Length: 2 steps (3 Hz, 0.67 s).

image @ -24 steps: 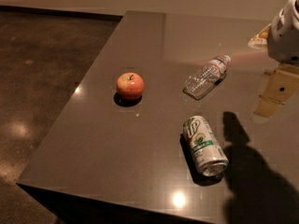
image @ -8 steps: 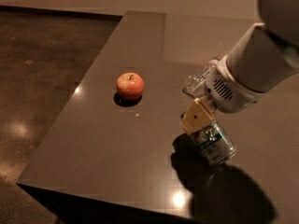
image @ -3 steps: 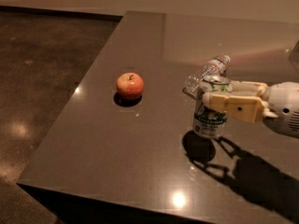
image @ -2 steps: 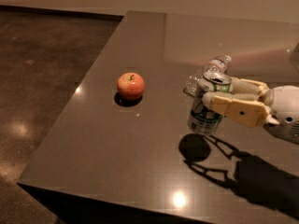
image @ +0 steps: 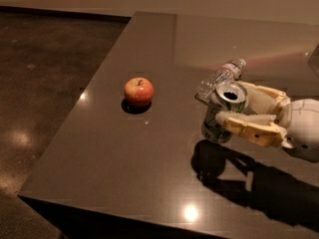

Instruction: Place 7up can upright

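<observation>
The 7up can is white and silver with green markings and an open silver top. It stands nearly upright, tilted slightly, at the right middle of the dark table. Its shadow lies a little below and apart from it. My gripper reaches in from the right, with its cream fingers on either side of the can, shut on it.
A red apple sits to the left of the can. A clear plastic water bottle lies on its side just behind the can. The table's left and front edges drop to a dark floor.
The can lay on its side at first. My gripper took hold of it and turned it upright. Over the last second it has stayed held, shifting slightly.
</observation>
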Available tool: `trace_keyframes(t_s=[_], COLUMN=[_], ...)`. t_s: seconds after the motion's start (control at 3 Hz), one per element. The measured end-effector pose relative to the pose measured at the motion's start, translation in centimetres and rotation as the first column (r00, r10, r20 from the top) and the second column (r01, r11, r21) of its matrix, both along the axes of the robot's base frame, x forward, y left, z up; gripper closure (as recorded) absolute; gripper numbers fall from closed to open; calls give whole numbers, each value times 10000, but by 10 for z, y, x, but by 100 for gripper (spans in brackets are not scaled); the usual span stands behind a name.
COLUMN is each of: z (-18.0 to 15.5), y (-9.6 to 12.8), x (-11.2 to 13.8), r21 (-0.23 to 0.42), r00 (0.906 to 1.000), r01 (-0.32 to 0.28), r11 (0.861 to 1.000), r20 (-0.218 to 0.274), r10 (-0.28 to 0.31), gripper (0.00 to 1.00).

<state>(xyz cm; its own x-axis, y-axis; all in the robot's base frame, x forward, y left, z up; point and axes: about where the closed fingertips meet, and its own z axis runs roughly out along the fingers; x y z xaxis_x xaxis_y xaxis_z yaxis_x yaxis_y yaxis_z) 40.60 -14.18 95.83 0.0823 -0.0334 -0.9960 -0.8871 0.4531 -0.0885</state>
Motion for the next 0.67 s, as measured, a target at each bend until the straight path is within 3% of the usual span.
trace_keyframes(t_s=[0.33, 0.67], z=[-9, -30], y=[-3, -3], x=[-2, -1], r21=[-263, -403], r00=[9986, 9992], r01=[-59, -258], r11=[9996, 9989], r20=[530, 302], r10=[73, 270], gripper=[100, 100])
